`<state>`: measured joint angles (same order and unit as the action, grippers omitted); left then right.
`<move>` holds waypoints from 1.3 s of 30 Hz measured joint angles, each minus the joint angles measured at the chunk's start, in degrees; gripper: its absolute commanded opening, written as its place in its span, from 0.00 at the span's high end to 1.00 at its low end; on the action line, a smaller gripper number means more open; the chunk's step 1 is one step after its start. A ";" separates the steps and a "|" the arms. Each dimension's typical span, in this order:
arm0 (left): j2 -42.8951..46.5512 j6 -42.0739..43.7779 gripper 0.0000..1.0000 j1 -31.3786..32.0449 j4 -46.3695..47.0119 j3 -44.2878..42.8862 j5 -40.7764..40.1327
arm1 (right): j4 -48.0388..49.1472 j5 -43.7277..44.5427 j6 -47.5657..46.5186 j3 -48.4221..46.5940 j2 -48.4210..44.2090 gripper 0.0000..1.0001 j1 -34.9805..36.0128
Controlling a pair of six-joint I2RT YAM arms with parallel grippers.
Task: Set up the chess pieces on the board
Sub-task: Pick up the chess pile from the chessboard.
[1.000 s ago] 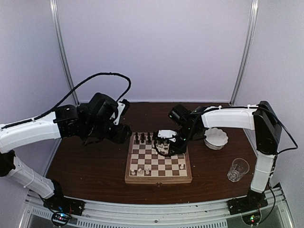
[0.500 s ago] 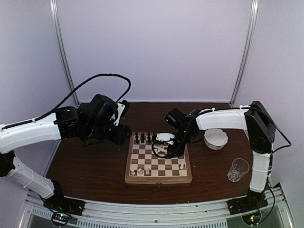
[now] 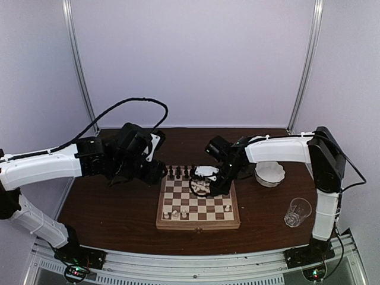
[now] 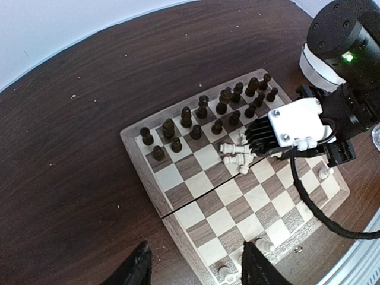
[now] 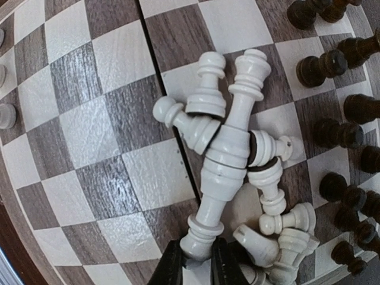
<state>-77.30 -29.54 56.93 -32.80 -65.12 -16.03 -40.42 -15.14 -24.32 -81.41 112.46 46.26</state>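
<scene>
Desk [image 3: 113,202] of dark brown wood, pale lilac walls [image 3: 190,59] behind, metal posts [image 3: 80,65] in the corners, rail [image 3: 196,261] along the near edge. Board [image 3: 198,202] sits mid-desk, dark pieces [image 3: 178,173] along its far side, white bowl [image 3: 270,173] and glass [image 3: 297,212] to its right. Left tool [image 3: 157,173] hangs by the board's far left corner; right tool [image 3: 205,185] is low over the board. Left wrist: fingers [image 4: 138,270] spread, nothing between; cream pieces [image 4: 237,157] lie heaped beside the dark ranks. Right wrist: fingers [image 5: 222,261] near together at the head of a cream piece [image 5: 228,148] lying across the heap; grip cannot be told.
</scene>
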 measured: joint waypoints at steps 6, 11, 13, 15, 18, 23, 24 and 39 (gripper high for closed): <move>-2.19 0.74 0.50 -0.79 6.08 2.95 5.40 | -4.26 -1.40 0.28 0.09 -5.51 0.97 -0.02; -5.27 -0.68 0.51 -3.50 13.81 6.69 13.57 | -5.95 -4.39 0.28 -0.13 -8.98 0.97 0.00; -6.88 -1.75 0.50 -4.02 15.93 6.73 15.58 | -6.45 -5.20 0.28 -0.15 -8.94 0.97 0.00; -8.39 -3.08 0.49 -4.13 18.45 6.73 17.27 | -6.78 -6.01 0.28 -0.15 -8.90 0.97 0.00; -10.75 -5.97 0.48 -4.11 22.34 6.71 19.47 | -6.78 -7.06 0.24 -0.15 -8.90 0.97 0.00; -16.31 -13.00 0.48 -4.76 28.09 6.29 22.77 | -6.58 -8.68 -0.11 -0.04 -8.92 0.97 0.00; -17.38 -14.45 0.48 -4.98 29.11 6.29 23.45 | -6.49 -8.94 -0.35 0.02 -8.96 0.97 0.00; -24.90 -30.08 0.60 -7.41 45.27 6.29 33.40 | -6.03 -10.49 -1.46 2.60 -10.69 0.96 0.00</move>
<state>-102.19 -59.61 49.52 12.47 -58.83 17.37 -46.46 -25.63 -25.78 -78.81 101.78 46.26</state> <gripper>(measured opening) 0.423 0.132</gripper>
